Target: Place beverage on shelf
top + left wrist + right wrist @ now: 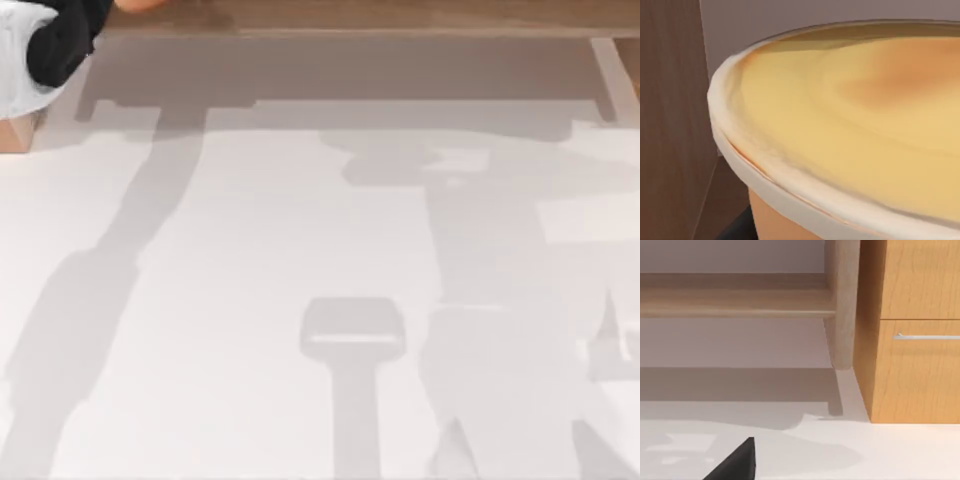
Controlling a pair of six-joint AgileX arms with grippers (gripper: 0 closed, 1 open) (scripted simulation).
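The beverage (850, 125) is an orange-tan cup with a pale yellow-orange round top and a cream rim, very close in the left wrist view. A wooden upright of the shelf (670, 125) stands right beside it, with a grey wall behind. My left arm (55, 40) reaches to the table's far left corner, at the shelf's long board (400, 15). In the right wrist view the shelf board (740, 300) and its right upright (842, 305) stand ahead. A black part of my right gripper (737, 462) hangs low over the white table.
An orange-brown cabinet (910, 330) with a metal drawer handle (925, 336) stands against the shelf's right upright. Arm shadows fall across the white tabletop (250, 300).
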